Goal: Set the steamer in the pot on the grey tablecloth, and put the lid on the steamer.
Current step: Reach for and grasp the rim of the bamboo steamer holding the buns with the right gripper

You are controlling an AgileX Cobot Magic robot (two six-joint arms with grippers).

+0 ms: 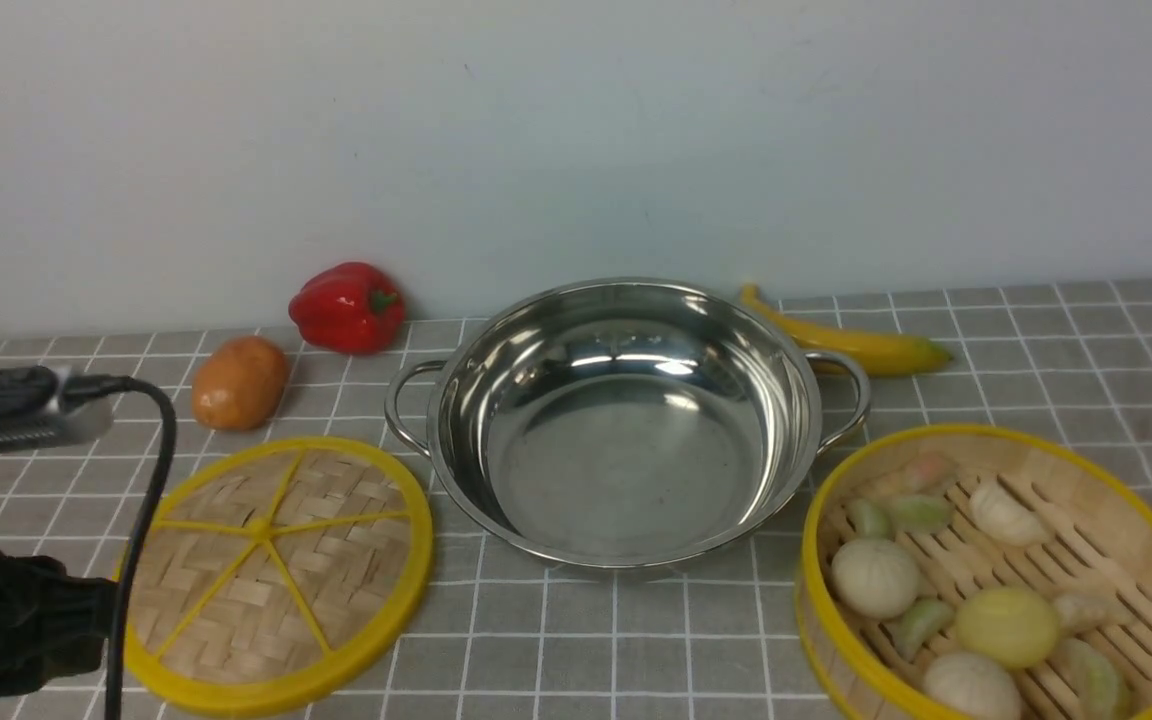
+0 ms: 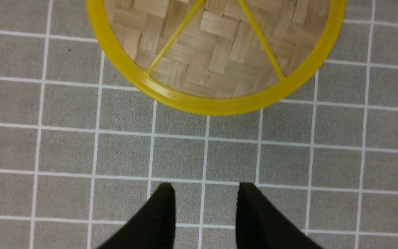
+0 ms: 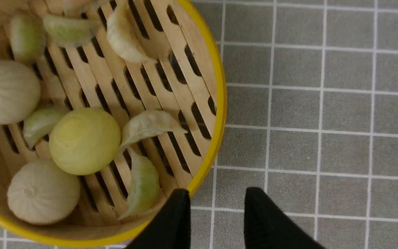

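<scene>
Both pincers hang spread and empty: the right pincer (image 3: pixel 218 192) at the steamer (image 1: pixel 1101 505) rim, near the surface's (image 1: pixel 636 640) front right corner, poised to carry it into the empty central pot (image 1: pixel 626 470); the left pincer (image 2: pixel 206 186) hovers beside the lid (image 1: pixel 276 570).

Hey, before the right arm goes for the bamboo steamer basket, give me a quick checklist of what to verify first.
1. Wide shiny steel pot empty, ready for the basket: ok.
2. Pot standing on the grey white-gridded tablecloth: ok.
3. Right pincer open, holding nothing: ok.
4. Wall of the yellow-rimmed bamboo steamer basket between the right pincer's jaws: not ok; only cloth shows in the gap, and the rim lies beside it.
5. Left pincer open, short of the flat woven yellow-spoked lid: ok.
</scene>
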